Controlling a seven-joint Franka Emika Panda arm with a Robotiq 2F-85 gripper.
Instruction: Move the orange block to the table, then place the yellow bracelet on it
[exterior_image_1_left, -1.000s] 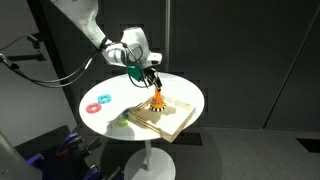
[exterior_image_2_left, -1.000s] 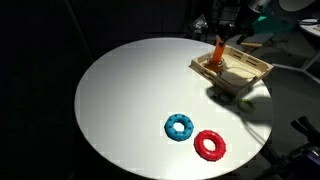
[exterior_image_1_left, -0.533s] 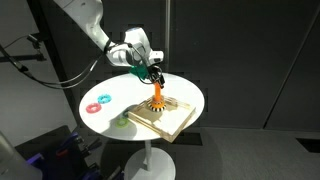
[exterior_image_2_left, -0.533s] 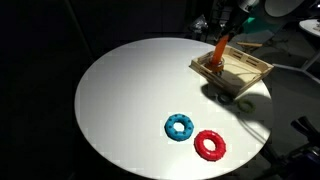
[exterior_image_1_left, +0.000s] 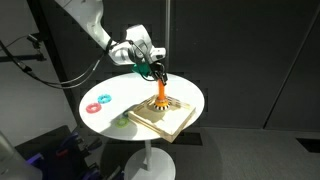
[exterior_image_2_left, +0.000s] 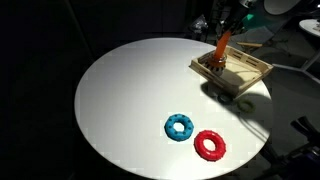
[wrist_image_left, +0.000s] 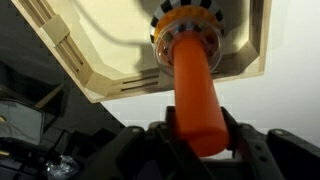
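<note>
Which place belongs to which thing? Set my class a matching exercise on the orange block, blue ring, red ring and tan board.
1 orange block; 2 blue ring; 3 red ring; 4 tan board.
A under the block, on the table. B held in the gripper by its stick. C between the blue ring and the table's rim. D beside the red ring, further in.
Pairs: 1-B, 2-D, 3-C, 4-A.

Dark wall (exterior_image_1_left: 250, 60), dim room.
</note>
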